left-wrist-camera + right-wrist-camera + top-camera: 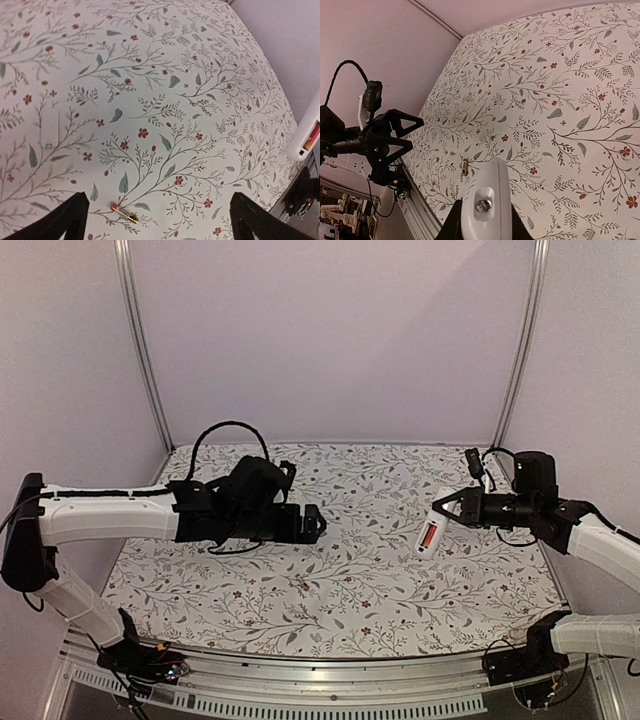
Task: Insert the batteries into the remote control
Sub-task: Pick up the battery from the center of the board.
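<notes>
Top external view shows the flowered tablecloth (380, 590) filling the work area. The left arm (110, 515) reaches over its middle, and the left gripper (315, 523) hovers above the cloth. Its fingers (65, 220) stand wide apart and hold nothing. At the right side the right gripper (443, 508) is raised and clamped on the upper end of the remote control (427, 536), which hangs tilted above the cloth. A red battery (312, 136) sits in its recess. The dark battery (125, 213), with an orange end, lies on the cloth below the left gripper, untouched.
</notes>
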### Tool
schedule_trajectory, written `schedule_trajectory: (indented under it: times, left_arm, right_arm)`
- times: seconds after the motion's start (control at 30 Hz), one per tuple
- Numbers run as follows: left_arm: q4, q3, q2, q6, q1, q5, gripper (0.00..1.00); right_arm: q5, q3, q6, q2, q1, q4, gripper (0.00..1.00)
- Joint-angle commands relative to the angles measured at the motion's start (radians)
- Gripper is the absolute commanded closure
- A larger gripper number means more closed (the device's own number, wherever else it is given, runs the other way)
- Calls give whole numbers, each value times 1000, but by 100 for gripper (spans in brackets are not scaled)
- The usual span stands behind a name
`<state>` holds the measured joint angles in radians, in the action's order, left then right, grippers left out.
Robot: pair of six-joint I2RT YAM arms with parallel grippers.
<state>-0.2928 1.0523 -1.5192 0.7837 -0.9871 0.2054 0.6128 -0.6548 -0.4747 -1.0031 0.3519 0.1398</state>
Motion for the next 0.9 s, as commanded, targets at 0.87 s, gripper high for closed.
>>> schedule_trajectory:
  times: [0.87]
  left_arm:
    - [-297, 133, -293, -1649, 111, -459, 16]
  right_arm:
    - [146, 67, -85, -41, -7, -233, 99]
